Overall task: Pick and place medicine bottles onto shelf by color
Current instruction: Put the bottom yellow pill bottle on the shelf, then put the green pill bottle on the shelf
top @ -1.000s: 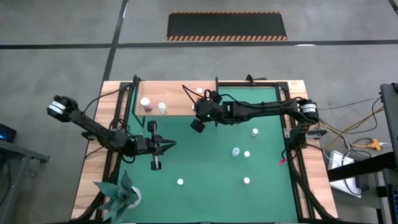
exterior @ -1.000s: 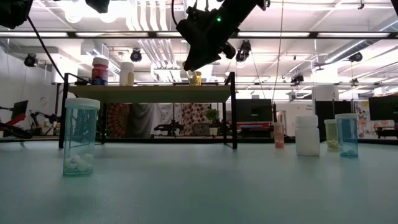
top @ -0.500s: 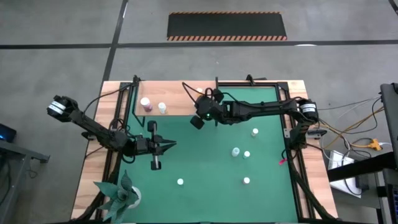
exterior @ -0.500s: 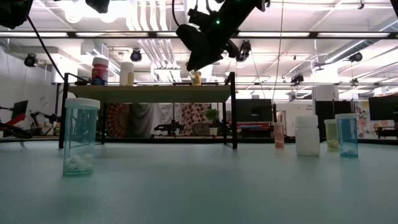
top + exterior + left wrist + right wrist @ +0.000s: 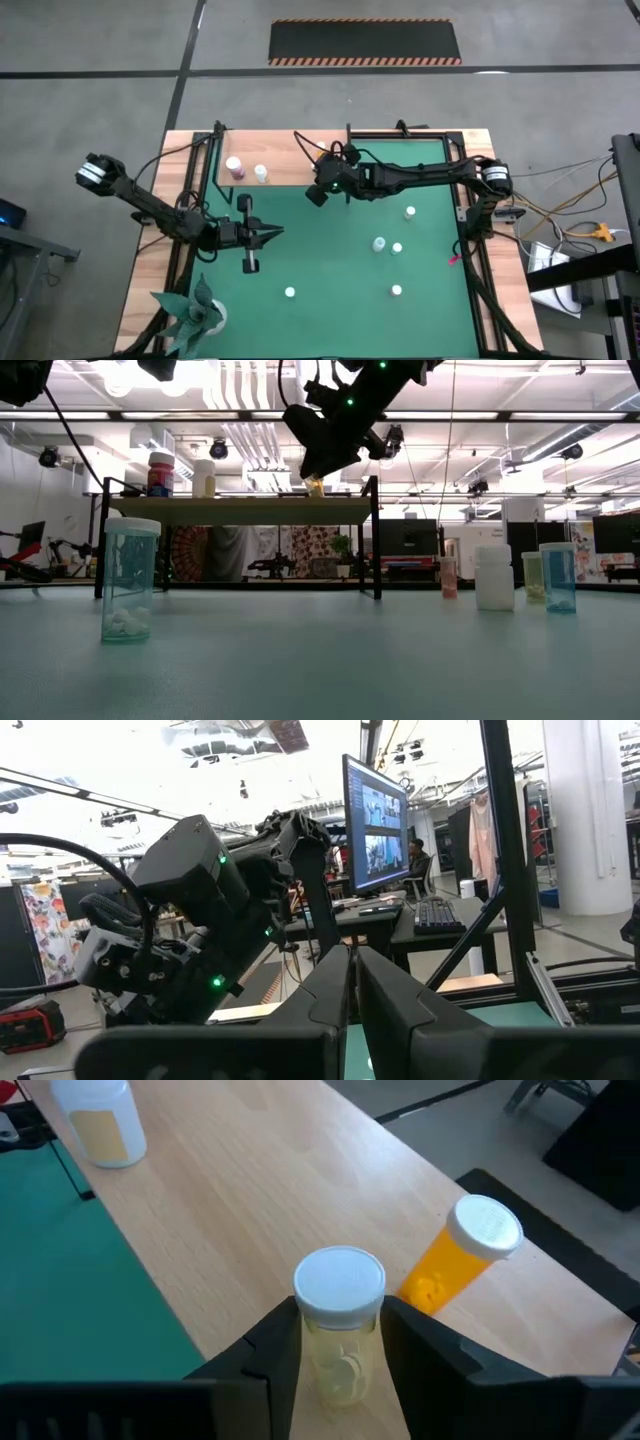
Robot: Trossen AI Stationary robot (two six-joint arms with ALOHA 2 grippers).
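My right gripper (image 5: 342, 1325) reaches over the light-wood shelf (image 5: 250, 1190), part open around a pale yellow medicine bottle (image 5: 340, 1365) with a white cap. In the high view it (image 5: 317, 192) is at the shelf's near edge (image 5: 285, 178). An orange bottle (image 5: 455, 1270) and a white one (image 5: 100, 1125) stand on the board nearby. A pink bottle (image 5: 234, 167) and a white one (image 5: 261, 173) stand on the shelf's left part. My left gripper (image 5: 275, 235) waits shut above the green mat's left side. My right gripper has let go of the pale yellow bottle between its two fingers (image 5: 280, 1345), which lie on opposite sides of the body just below the white cap (image 5: 340, 1280). The bottle stands upright on the board.
Several bottles stand loose on the green mat (image 5: 330, 260), most toward the right (image 5: 379, 243), (image 5: 410, 212), two near the front (image 5: 289, 293), (image 5: 397, 291). A paper plant (image 5: 195, 315) sits at the near left corner. Thin black posts (image 5: 376, 535) carry the shelf.
My right gripper has moved a little toward the table's far edge and let go of the bottle.
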